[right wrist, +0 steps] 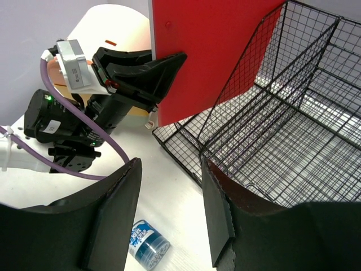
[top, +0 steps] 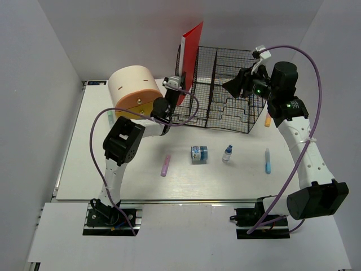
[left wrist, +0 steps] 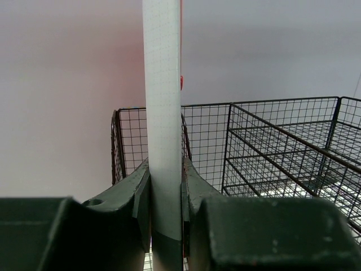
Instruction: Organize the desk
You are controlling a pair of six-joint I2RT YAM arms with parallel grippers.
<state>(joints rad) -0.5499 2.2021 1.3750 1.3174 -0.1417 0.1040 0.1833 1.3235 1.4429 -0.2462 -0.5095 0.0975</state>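
Observation:
The white desk (top: 113, 175) carries loose items. My left gripper (top: 179, 84) is shut on a thin red book (top: 190, 56) and holds it upright at the left end of the black wire basket (top: 225, 96). In the left wrist view the book's white page edge (left wrist: 162, 84) stands between my fingers (left wrist: 138, 197), with the basket (left wrist: 282, 152) behind. My right gripper (top: 237, 86) is open and empty above the basket's right part. The right wrist view shows its open gripper (right wrist: 169, 169), the red book (right wrist: 214, 51) and the basket (right wrist: 293, 141).
A cream-and-orange drawer box (top: 134, 90) stands at the back left. On the desk lie a purple marker (top: 165, 165), a blue jar (top: 199, 154), a small dropper bottle (top: 227, 153), a blue marker (top: 268, 160) and an orange item (top: 267, 121).

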